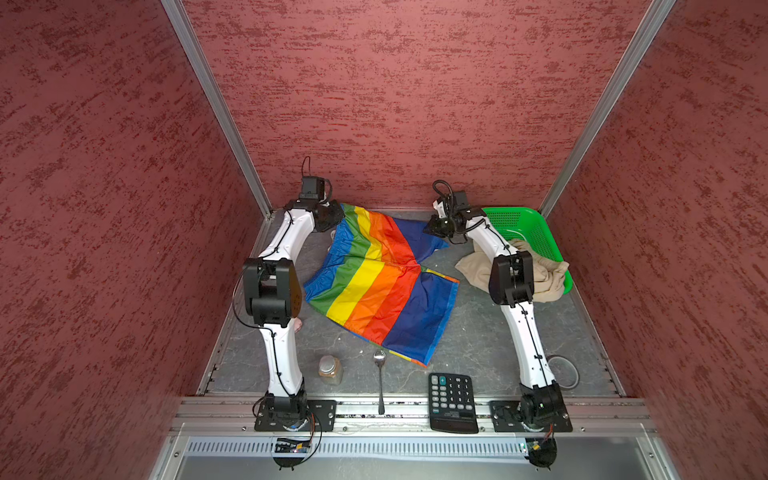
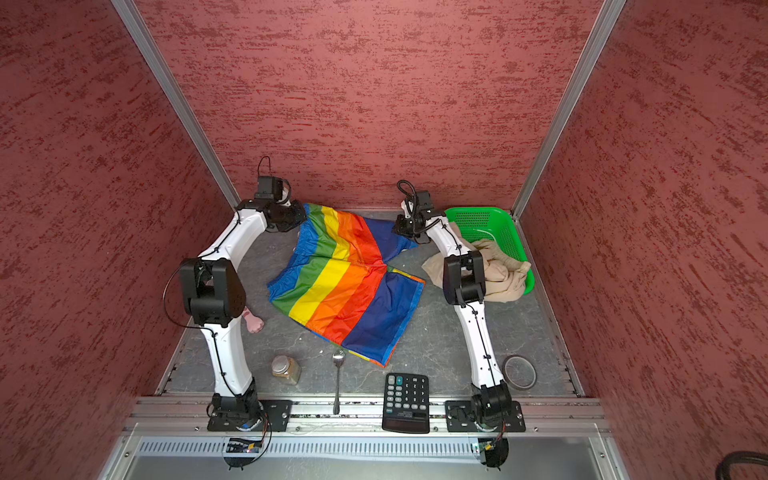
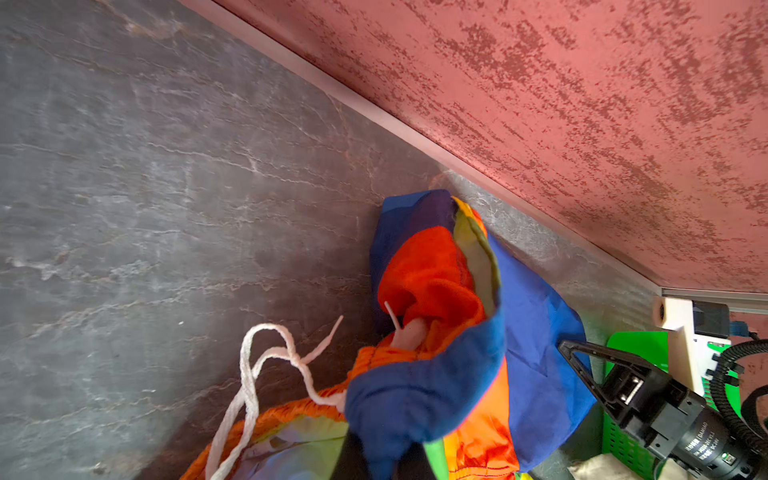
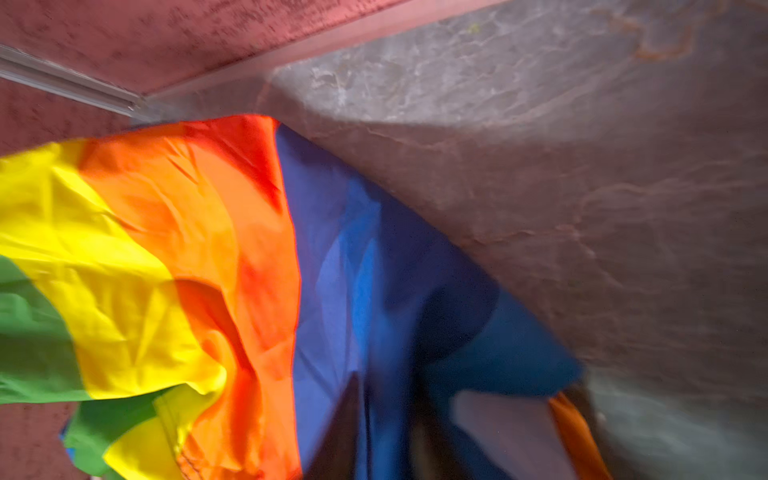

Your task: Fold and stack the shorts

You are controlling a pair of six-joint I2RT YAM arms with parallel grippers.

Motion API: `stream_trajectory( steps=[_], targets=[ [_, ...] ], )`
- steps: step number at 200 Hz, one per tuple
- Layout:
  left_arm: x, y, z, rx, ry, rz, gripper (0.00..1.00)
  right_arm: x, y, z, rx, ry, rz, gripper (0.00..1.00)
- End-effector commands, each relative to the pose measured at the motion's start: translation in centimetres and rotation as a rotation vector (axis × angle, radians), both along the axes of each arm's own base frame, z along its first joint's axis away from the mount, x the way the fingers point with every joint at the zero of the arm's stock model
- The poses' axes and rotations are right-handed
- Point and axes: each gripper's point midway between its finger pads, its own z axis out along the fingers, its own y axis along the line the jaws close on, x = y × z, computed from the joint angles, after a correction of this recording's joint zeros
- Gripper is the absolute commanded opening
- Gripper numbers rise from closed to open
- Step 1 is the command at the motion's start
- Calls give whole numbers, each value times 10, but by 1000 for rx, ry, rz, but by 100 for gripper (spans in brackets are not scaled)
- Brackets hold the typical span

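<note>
Both grippers are on cloth: left gripper [image 1: 334, 216] is closed on the waistband corner of the rainbow shorts [image 1: 374, 286], spread over the surface [image 1: 469, 345] ctr — right gripper [image 1: 430, 228] is closing on their blue leg hem. Far R, beige shorts [image 1: 476, 268] are heaped half in a green basket [image 1: 536, 232].

green basket [image 1: 521, 219] sitting in tabletop's [image 1: 478, 340] far-right corner | jar [image 1: 330, 369], spoon [image 1: 380, 382], calculator [image 1: 453, 402] sitting apart along front edge | tape roll [image 2: 504, 368] lying front-right
</note>
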Motion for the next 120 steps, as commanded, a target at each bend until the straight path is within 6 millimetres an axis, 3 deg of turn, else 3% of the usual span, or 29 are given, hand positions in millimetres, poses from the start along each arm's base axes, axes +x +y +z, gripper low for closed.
stream_trajectory(
  steps=[1,20,37,41,54,68,93,120],
  targets=[
    [11,-1,14,-37,-31,-7,0,16,4,89,54,-200,-15,0],
    [15,9,25,-64,-57,16,0,7,-6,156,2,-359,-58,0],
    [14,21,28,-87,-73,48,0,-28,-1,205,-44,-520,-61,0],
    [14,26,28,-95,-76,58,0,-36,2,199,-67,-533,-63,0],
    [12,37,22,-130,-73,86,0,-77,10,208,-110,-620,-56,0],
    [8,49,10,-161,-59,118,0,-125,19,197,-150,-652,-48,0],
    [0,62,-15,-192,-21,153,0,-202,33,135,-174,-564,-38,3],
    [-6,68,-32,-204,5,172,0,-269,47,70,-208,-434,-4,11]
  ],
)
